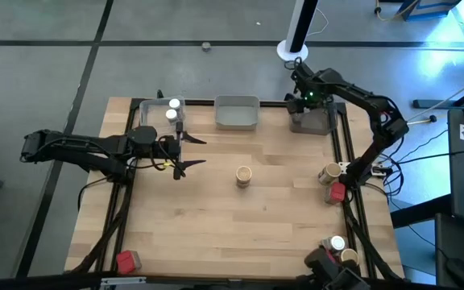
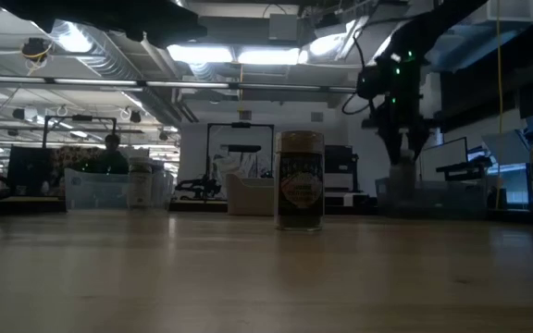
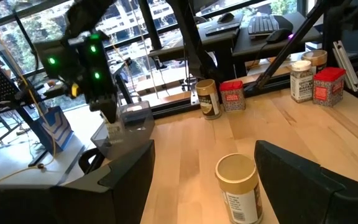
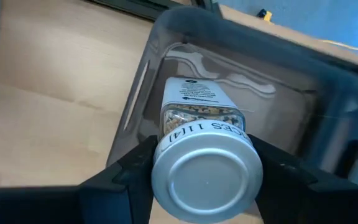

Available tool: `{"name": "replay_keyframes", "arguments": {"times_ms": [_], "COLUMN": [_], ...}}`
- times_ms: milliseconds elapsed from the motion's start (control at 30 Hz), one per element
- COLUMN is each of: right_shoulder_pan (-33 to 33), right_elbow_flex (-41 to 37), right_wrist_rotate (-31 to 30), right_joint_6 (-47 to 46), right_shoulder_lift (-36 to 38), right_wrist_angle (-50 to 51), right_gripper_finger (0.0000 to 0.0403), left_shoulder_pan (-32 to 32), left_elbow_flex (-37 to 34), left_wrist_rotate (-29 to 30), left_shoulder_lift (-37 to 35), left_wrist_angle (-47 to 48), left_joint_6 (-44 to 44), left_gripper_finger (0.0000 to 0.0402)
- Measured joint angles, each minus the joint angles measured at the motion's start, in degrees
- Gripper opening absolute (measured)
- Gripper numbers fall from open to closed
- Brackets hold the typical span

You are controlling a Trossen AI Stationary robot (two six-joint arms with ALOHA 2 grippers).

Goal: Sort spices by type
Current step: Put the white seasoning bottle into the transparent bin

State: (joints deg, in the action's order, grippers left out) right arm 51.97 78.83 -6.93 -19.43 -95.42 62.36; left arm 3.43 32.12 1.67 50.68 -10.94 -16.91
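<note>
Currently the right gripper [image 4: 207,171] is clamping a white-capped jar [image 4: 205,155] by its sides, fingers partly open around the jar body, cap facing the wrist camera. It is hanging over the clear tray [image 1: 313,119] at the table's 1 o'clock corner in the high view; the jar is sitting above or just inside that tray's wall, and I cannot tell whether it is touching the bottom.

Left gripper [image 1: 185,152] is hovering at about 9 o'clock from the table centre, fingers [image 1: 193,139] spread apart, holding nothing. It is pointing toward the tan jar [image 1: 243,176] standing upright near the table centre, apart from it.

Other spices:
- two white-capped jars [image 1: 172,110] are standing in the tray at 11 o'clock [image 1: 147,106], just beyond the left gripper
- centre tray at 12 o'clock [image 1: 237,113] is showing no contents
- a tan jar [image 1: 329,173] and a red packet [image 1: 337,192] are sitting at the 3 o'clock edge, just beside each other
- a white-capped jar [image 1: 337,243] and another tan jar [image 1: 349,257] are sitting at the 5 o'clock corner, with something red [image 1: 326,258] beside them, partly hidden
- one red packet [image 1: 125,260] is sitting at the 7 o'clock corner
</note>
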Motion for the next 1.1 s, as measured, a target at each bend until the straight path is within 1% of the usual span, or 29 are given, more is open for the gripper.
{"name": "replay_keyframes", "arguments": {"times_ms": [167, 267, 367, 433, 533, 733, 933, 1100], "right_shoulder_pan": [-2.27, -5.3, -10.01, -13.91, -19.64, -28.42, -33.72, -35.24], "right_elbow_flex": [9.34, 14.23, 16.8, 16.85, 15.37, 9.11, 0.57, -4.74], "right_wrist_rotate": [-0.01, 0.7, 3.85, 6.79, 9.58, 9.55, 9.56, 10.09], "right_joint_6": [0.29, 0.48, 3.47, 5.61, 7.74, 8.92, 8.93, 8.86], "right_shoulder_lift": [0.03, 0.17, 0.17, 0.18, 0.06, -0.44, -0.44, -0.44], "right_wrist_angle": [9.07, 12.47, 12.04, 10.56, 8.41, 6.01, -1.24, -5.85], "right_gripper_finger": [0.0209, 0.0209, 0.0209, 0.0209, 0.0209, 0.0209, 0.0209, 0.0209], "left_shoulder_pan": [-0.01, -0.01, -0.01, -0.01, 0.0, -0.01, -0.01, -0.01], "left_elbow_flex": [0.0, 0.0, 0.0, 0.0, 0.0, 0.0, 0.0, 0.0], "left_wrist_rotate": [0.0, 0.0, 0.0, 0.0, 0.0, 0.0, 0.0, 0.0], "left_shoulder_lift": [0.0, 0.0, 0.0, 0.0, 0.0, 0.0, 0.0, 0.0], "left_wrist_angle": [-0.02, -0.07, -0.04, -0.02, 0.0, 0.09, 0.09, 0.07], "left_joint_6": [0.0, -0.02, -0.02, -0.01, 0.0, 0.26, 0.42, 0.42], "left_gripper_finger": [0.0265, 0.0265, 0.0265, 0.0265, 0.0265, 0.0265, 0.0265, 0.0265]}}
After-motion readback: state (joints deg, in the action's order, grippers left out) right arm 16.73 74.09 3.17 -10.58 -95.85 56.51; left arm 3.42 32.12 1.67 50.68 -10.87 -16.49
